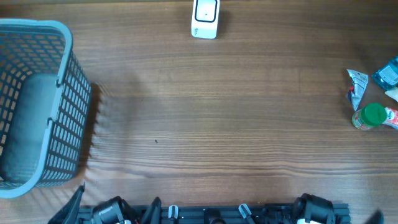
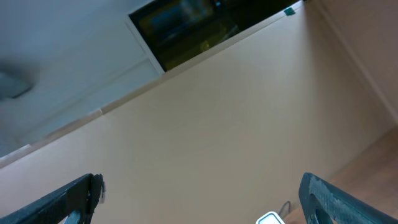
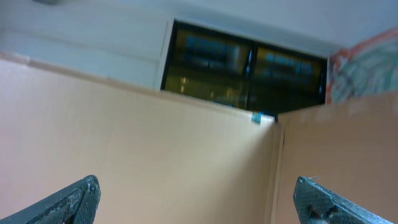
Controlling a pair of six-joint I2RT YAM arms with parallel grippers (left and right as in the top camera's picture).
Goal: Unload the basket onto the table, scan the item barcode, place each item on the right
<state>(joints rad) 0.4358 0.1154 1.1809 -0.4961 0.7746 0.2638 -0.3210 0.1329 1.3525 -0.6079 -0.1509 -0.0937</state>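
Note:
A white barcode scanner (image 1: 205, 17) stands at the far middle of the wooden table (image 1: 217, 124); its top also peeks into the bottom of the left wrist view as a white scanner (image 2: 268, 219). The items lie at the right edge: a bottle with a green cap (image 1: 374, 116), a silver packet (image 1: 357, 87) and a blue packet (image 1: 388, 73). My left gripper (image 2: 200, 186) is open, tilted up at a beige wall, holding nothing. The right gripper (image 3: 196, 183) is open too, facing the wall and a dark window. Both arms are moving high above the near edge, left arm (image 1: 112, 211) and right arm (image 1: 311, 211).
A grey mesh basket (image 1: 59, 124) stands at the left edge of the table. A cream item (image 1: 393, 93) shows partly at the right edge beside the packets.

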